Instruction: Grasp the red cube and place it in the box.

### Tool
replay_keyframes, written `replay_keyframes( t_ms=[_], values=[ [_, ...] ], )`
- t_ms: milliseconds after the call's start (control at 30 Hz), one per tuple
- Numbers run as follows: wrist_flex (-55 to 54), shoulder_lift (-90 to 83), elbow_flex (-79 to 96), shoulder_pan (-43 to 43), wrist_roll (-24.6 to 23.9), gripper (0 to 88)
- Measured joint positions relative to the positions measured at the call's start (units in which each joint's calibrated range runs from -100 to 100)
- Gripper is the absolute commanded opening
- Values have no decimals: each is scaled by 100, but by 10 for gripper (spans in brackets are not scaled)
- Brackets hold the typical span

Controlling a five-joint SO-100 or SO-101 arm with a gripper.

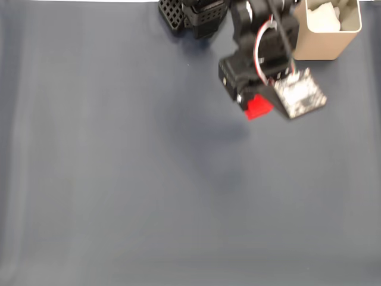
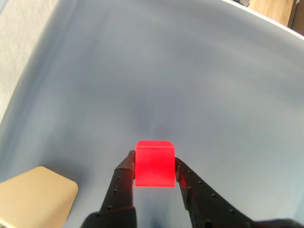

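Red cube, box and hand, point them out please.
red cube [image 2: 154, 164], wrist view, front face.
box [image 1: 324, 42], fixed view, outer beige wall.
hand [image 2: 154, 175], wrist view, between the fingertips, shut on the cube.

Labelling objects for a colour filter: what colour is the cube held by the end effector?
Bright red cube, plain matte faces; clearest in the wrist view.
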Motion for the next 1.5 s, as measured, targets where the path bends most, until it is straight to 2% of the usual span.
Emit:
replay_keyframes(
  t_ms=[333,1033,1500],
  values=[
    [1089,-669,-911,-646,171,22],
    [1714,-1551,-1302,-2728,386,17],
    [1755,-1400,-1302,-3630,488,15]
  ],
)
